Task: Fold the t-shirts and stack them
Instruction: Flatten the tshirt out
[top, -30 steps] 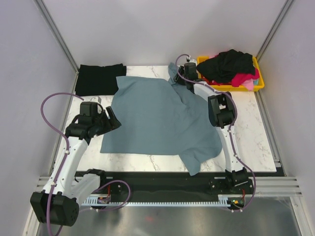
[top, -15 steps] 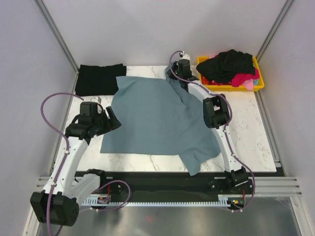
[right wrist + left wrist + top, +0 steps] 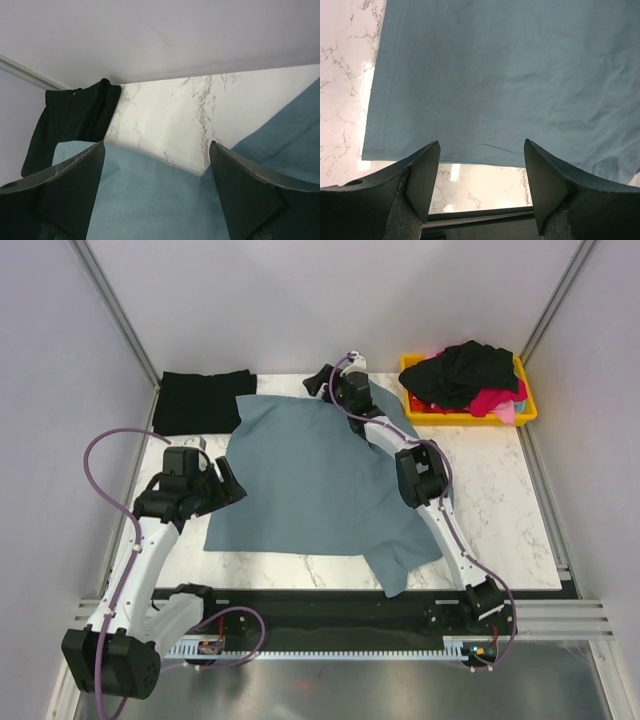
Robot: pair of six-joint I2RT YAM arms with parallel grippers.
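1. Reading the top view, I see the slate blue-grey t-shirt [image 3: 310, 480] spread flat across the middle of the table [image 3: 500, 510]. I judge its long axis runs side to side, and one sleeve trails over the near table edge.
2. The right gripper [image 3: 157, 195] is reached out over the shirt's far edge. Its jaws are spread wide and hold nothing, with blue cloth just below them and bare marble beyond.
3. The left gripper [image 3: 480, 185] sits just off the shirt's left edge. It is also wide apart and empty, with the cloth straight ahead of it.
4. Each arm therefore has its own edge, the far one for the right arm and the left one for the left arm.
5. A folded black t-shirt [image 3: 200, 400] lies at the far left corner, just beside the blue one and nearer the left arm. I take it as the stack.
6. Black and pink-red t-shirts [image 3: 465, 370] are heaped in the yellow bin [image 3: 480, 420] at the far right.
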